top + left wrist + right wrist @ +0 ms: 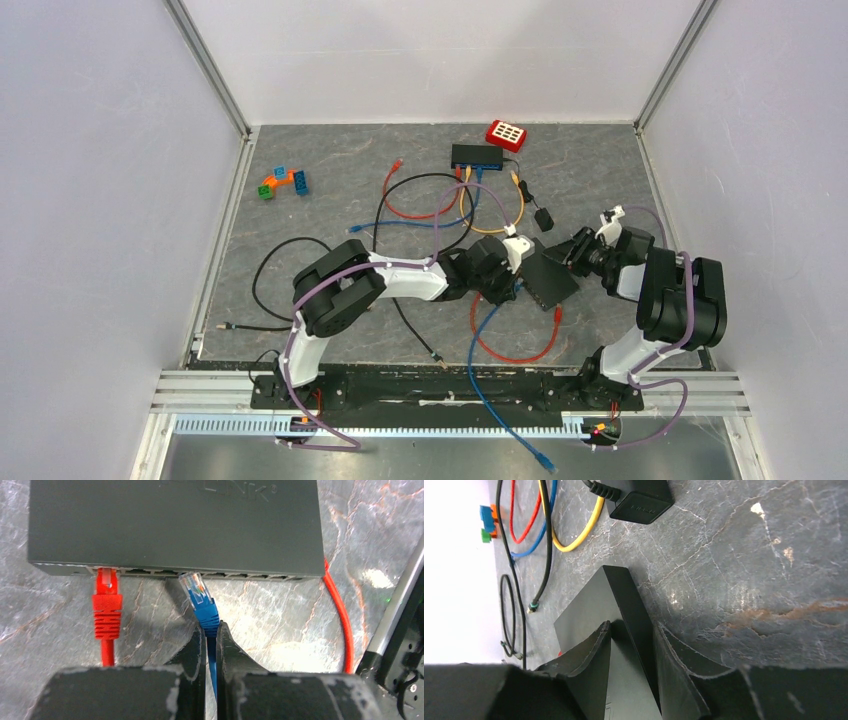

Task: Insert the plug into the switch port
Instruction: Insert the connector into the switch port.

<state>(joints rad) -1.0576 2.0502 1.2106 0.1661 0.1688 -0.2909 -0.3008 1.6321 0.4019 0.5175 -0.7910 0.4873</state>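
Observation:
A black network switch [175, 525] lies mid-table between the two arms [548, 280]. A red plug [107, 605] sits in its leftmost port. My left gripper [211, 629] is shut on the blue plug [199, 592], pinching its boot and cable. The clear plug tip is slightly tilted and touches the port row a few ports right of the red one; whether it has entered a port I cannot tell. My right gripper [631, 625] is shut on the switch's edge [594, 605], fingers on both faces. In the top view the left gripper [510, 285] and right gripper [575, 255] flank the switch.
A second switch [476, 155] with cables plugged in and a red device [507, 134] sit at the back. A black power adapter [543, 219] lies near the right gripper. Red, yellow, blue and black cable loops [440, 205] cover the middle. Toy bricks [283, 183] lie at back left.

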